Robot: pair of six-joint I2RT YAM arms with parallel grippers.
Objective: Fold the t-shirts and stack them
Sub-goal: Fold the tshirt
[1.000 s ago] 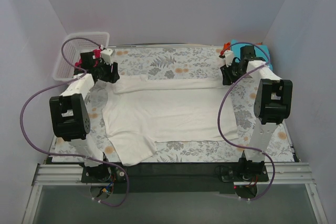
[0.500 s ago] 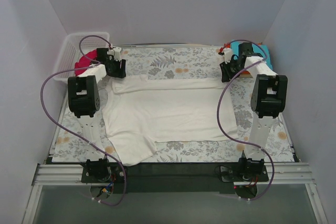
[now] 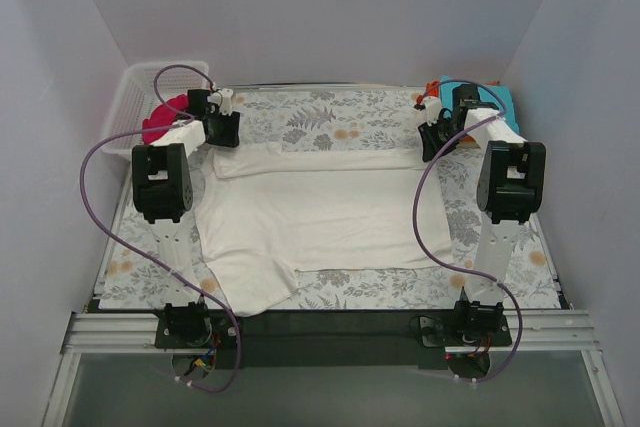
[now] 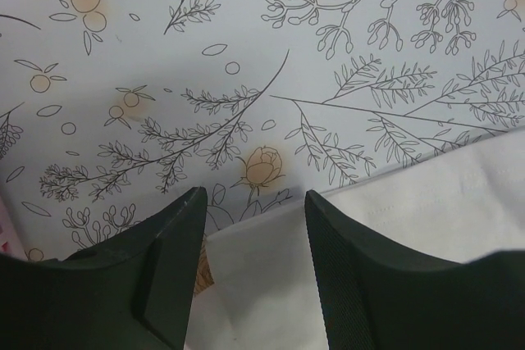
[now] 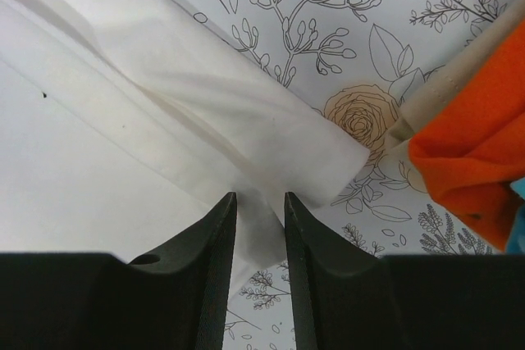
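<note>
Hovering both grippers at the far corners of the off-white t-shirt (image 3: pixel 320 212). It lies spread on the floral table covering (image 4: pixel 246 55), far edge folded over into a band.

My left gripper (image 4: pixel 254 198): jaws well apart, open, with the shirt's far-left corner showing in the gap.

My right gripper (image 5: pixel 258 198): jaws close together over the folded far-right corner, cloth visible in the slit. It is not clamped.

Orange t-shirt (image 5: pixel 472 153) lies just beside that corner, with the teal t-shirt (image 3: pixel 506 99) by it. Magenta t-shirt (image 3: pixel 158 125) sits in the white basket (image 3: pixel 125 107), far left.
</note>
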